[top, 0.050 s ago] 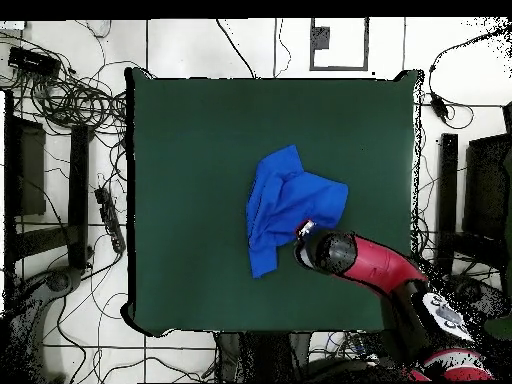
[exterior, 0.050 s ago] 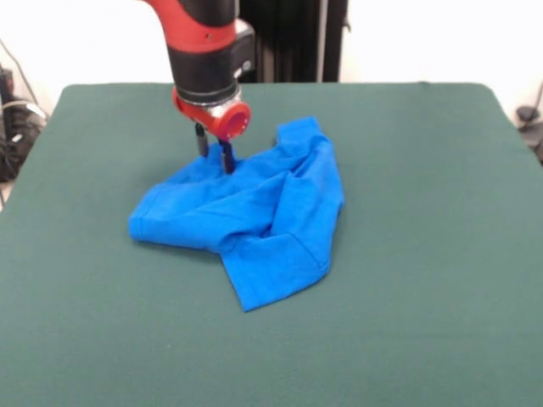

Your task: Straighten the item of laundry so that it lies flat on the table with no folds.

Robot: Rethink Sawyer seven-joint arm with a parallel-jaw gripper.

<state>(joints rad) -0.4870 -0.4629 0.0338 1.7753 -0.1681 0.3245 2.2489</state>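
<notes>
Near the surface (exterior, 0.050 s ago: pixel 441 339) centre, slightly toward 3 o'clock overhead: crumpled T-shirt (exterior, 0.050 s ago: pixel 254 216), green margin open all round. Claw (exterior, 0.050 s ago: pixel 214 151) at its far hem, fingers wide apart, not pinching the cloth.

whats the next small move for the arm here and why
Probably pinch the cloth and draw it outward. The gripper stands at the back edge of the T-shirt, its tips down in the fabric, and the shirt lies bunched and folded over itself on the table. It does not grip cloth yet.
</notes>
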